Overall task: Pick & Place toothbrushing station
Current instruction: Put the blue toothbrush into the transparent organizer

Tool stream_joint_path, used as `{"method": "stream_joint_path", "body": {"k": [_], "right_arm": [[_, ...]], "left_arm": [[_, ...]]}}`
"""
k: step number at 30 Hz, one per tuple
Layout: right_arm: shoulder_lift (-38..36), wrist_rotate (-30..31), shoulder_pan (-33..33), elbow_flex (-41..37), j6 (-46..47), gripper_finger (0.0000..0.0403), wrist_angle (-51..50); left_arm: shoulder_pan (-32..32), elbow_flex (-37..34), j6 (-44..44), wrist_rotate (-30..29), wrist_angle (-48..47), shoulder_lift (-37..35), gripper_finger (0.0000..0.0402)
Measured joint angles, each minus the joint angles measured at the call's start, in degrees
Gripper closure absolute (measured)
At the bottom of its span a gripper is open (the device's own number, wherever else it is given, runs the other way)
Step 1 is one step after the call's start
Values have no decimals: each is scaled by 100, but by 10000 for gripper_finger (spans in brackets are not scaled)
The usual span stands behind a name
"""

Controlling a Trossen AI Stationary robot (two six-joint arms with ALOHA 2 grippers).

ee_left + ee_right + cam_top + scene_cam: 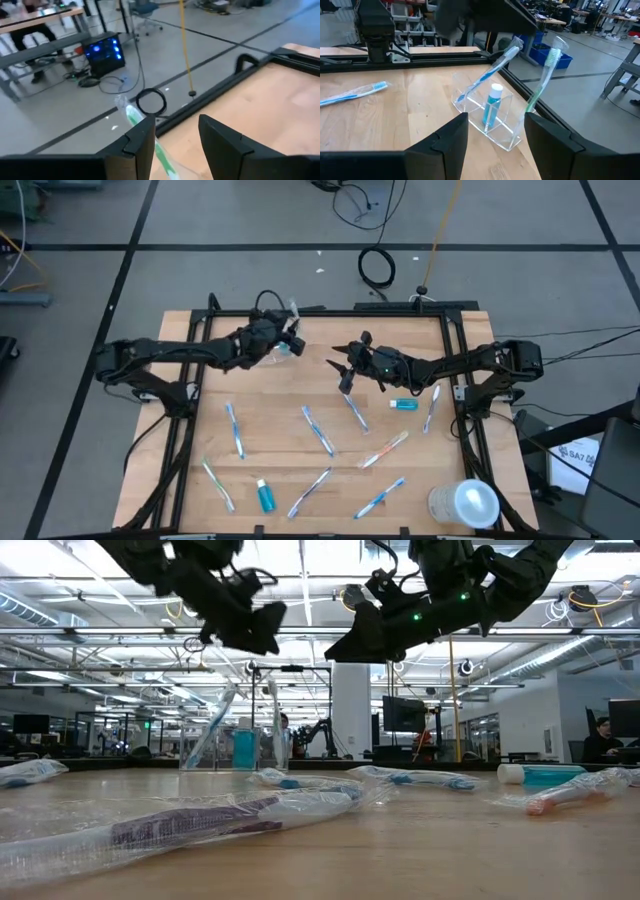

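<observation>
A: Standing just below the left hand [288, 340], the small clear plastic holder [490, 117] sits at the far edge of the wooden desk [300, 470]. It holds a blue-and-white toothbrush [492, 72], a green-and-white toothbrush [542, 82] and a teal, white-capped toothpaste tube [492, 107]. The left hand's fingers are apart, holding nothing.

B: And the right hand [342, 370]?

A: Beside the holder, facing it, fingers apart, empty.

B: How will the rest handle?

A: Light and thin, I'd judge. The wrapped toothbrushes [318, 430] lie flat, and their film looks slippery, so pinch mid-handle, across the narrow width. The holder looks tippy; lower things in gently.

B: Counts?

A: About nine toothbrushes lie loose nearer than the hands; some are hard to separate. Two more tubes: one [404, 405] just nearer than the right hand, one [265, 496] near the front. One whitish translucent cylinder [465, 504] stands far from both hands.
</observation>
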Motion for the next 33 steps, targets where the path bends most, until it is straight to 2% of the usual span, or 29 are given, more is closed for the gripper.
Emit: {"method": "stream_joint_path", "body": {"k": [3,6,9,11,16,24,29,33], "right_arm": [[0,-2,9,0,6,215,-5],[0,-2,9,0,37,215,-22],[0,-3,9,0,39,215,-31],[0,-4,10,0,39,215,-65],[0,-4,11,0,40,216,-155],[0,-7,11,0,42,216,-178],[0,-7,15,0,44,216,-216],[0,-7,13,0,44,216,-214]], "left_arm": [[-238,2,11,383,-526,-417,243],[-520,2,-52,1080,-1171,-738,243],[-858,2,-451,1662,-1944,-956,243],[-1098,2,-849,1833,-2432,-1045,243],[-1685,4,-2481,1959,-3880,-1207,243],[-2599,2,-5374,2402,-5974,-1078,243],[-3235,0,-6419,2456,-6781,-906,243],[-3713,-1,-7154,2441,-6914,-805,243]]}}
